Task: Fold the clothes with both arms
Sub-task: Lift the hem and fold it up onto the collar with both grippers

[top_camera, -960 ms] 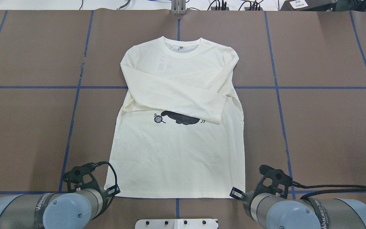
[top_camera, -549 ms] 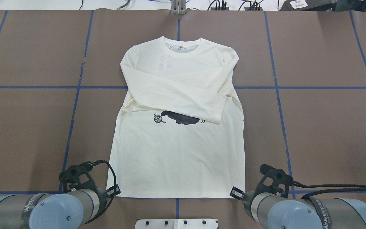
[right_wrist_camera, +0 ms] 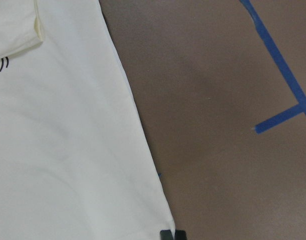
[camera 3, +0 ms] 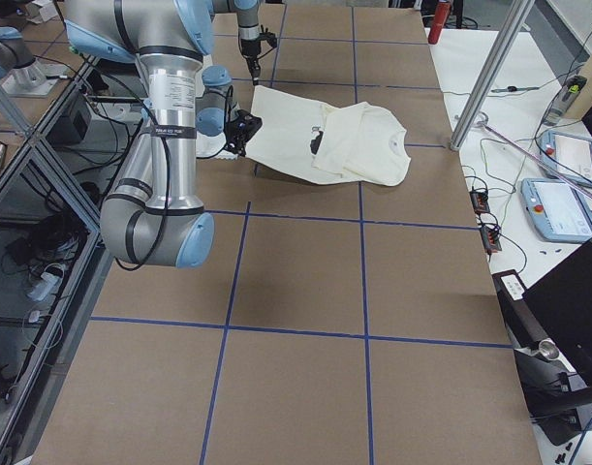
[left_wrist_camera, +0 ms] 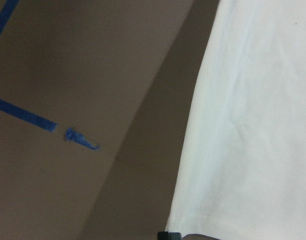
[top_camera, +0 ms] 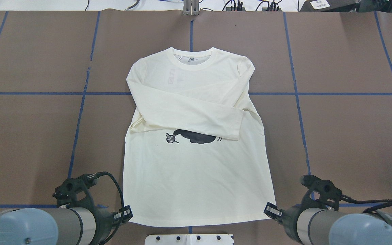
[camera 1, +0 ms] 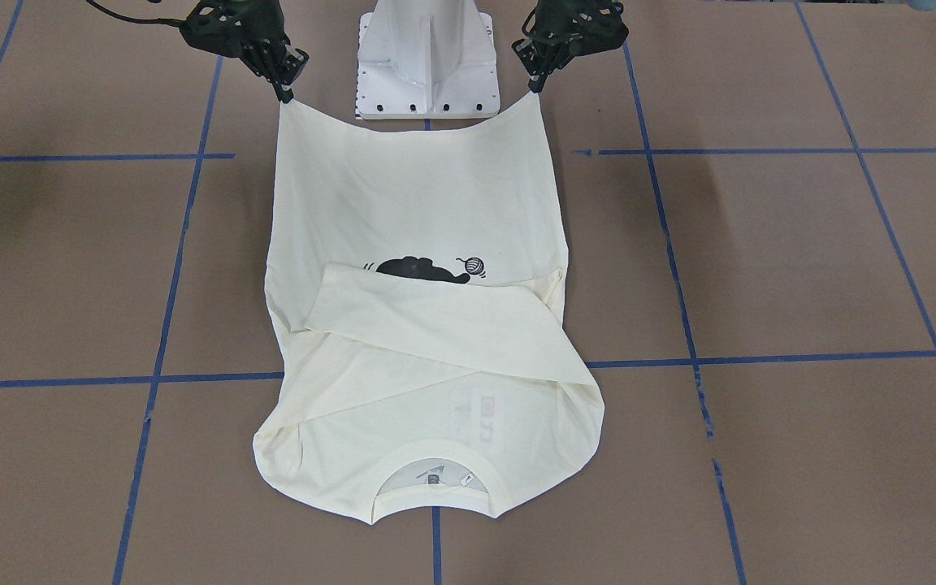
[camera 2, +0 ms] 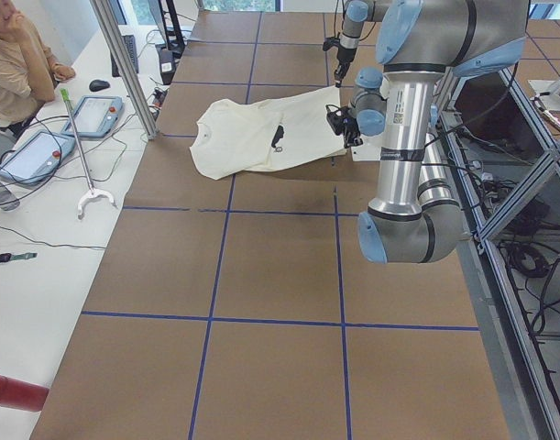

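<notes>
From the front camera: cream shirt (camera 1: 411, 195) spread print-up on the brown table (camera 1: 760, 260), neck (camera 1: 435, 452) at the end away from the robot, both sleeves (camera 1: 435, 325) folded across the chest and covering part of the black cat (camera 1: 411, 267), yarn ball (camera 1: 476, 264) poking out right beside it. Up at the robot's end, left gripper (camera 1: 535, 84) clamped on one hem corner and right gripper (camera 1: 283, 91) clamped on the other, both corners raised off the table, hem sagging between them just in front of the white base (camera 1: 427, 57). From overhead: same deal, shirt in the middle of the table among the blue tape lines (top_camera: 46, 93), hem pulled wide, black gripper tips right at its two corners. From the left end: left arm (camera 2: 403, 137) big and near, its gripper at the hem on the robot's side, shirt sloping down from there to the table, way too small here to judge the grip; also a person (camera 2: 14, 60) in a tan top sitting at the white side desk (camera 2: 23, 302). From the right end: pretty much the mirror of that, right arm (camera 3: 170, 145) up close, gripper at its hem corner, that end of the shirt lifted. Left wrist camera: shirt edge filling the right side, a black bit of gripper at the very bottom on the hem corner, brown table and tape off to the left. Right wrist camera: shirt on the left with a sleeve cuff in the top corner, black bit of gripper at the bottom edge right at the hem corner, table and tape on the right.
</notes>
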Motion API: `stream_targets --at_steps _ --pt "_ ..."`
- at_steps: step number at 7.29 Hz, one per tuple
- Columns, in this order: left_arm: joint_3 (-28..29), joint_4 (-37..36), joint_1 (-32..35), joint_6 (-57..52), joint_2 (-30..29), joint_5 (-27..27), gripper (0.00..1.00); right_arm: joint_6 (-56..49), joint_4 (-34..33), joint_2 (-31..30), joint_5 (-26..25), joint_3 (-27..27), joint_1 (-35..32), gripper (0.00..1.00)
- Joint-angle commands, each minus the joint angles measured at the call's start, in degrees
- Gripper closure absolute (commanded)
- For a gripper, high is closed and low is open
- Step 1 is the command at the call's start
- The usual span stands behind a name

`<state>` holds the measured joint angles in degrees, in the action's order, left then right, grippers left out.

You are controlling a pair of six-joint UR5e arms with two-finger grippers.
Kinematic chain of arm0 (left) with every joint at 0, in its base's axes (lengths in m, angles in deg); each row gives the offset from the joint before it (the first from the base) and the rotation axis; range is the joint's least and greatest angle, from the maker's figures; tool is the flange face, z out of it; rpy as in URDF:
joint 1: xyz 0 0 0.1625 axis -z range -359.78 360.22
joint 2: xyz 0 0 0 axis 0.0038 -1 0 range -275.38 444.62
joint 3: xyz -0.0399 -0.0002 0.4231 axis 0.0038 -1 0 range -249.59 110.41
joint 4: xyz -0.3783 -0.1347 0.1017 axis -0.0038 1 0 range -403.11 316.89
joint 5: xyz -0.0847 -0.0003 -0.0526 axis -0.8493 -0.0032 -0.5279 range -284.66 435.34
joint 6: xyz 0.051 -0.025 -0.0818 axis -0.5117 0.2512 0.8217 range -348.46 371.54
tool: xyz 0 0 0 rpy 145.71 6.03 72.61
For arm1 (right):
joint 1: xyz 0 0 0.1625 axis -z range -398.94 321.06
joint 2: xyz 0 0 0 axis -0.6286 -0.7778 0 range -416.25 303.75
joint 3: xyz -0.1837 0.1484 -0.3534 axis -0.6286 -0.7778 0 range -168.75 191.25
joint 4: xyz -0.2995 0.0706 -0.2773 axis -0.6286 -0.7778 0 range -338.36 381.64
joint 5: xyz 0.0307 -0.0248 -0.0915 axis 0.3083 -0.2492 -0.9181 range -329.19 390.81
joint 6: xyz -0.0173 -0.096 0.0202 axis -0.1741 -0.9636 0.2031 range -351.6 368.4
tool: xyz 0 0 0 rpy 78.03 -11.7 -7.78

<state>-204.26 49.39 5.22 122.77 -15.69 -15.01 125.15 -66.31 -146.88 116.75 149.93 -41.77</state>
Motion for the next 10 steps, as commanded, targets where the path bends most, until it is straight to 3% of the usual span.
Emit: stream_targets --at_steps 1,3,5,6,8,9,10 --pt "-4.45 0.05 2.88 -0.13 -0.58 -1.58 1.00 0.24 -0.02 -0.79 0.37 4.58 -3.64 1.00" --pt "0.24 -0.03 15.05 -3.10 -7.13 -1.85 1.00 -6.92 -0.46 7.34 0.98 0.04 -15.05 1.00" --pt "11.05 0.31 22.11 -8.63 -11.73 -1.41 1.00 -16.75 -2.22 17.90 1.77 -13.02 -22.98 1.00" --pt "15.18 1.88 26.76 -14.92 -13.32 -1.50 1.00 -22.03 -2.13 22.47 4.82 -20.75 -28.67 1.00" --pt "27.55 14.74 32.05 -16.39 -14.91 -1.24 1.00 -28.40 -1.17 29.95 9.41 -35.78 -35.65 1.00" --pt "35.79 20.99 34.17 -16.66 -17.35 -1.15 1.00 -27.89 3.01 34.07 9.51 -43.95 -37.41 1.00" --pt "42.93 26.54 34.28 -16.57 -18.94 3.29 1.00 -27.98 10.10 34.64 9.51 -51.86 -39.08 1.00"
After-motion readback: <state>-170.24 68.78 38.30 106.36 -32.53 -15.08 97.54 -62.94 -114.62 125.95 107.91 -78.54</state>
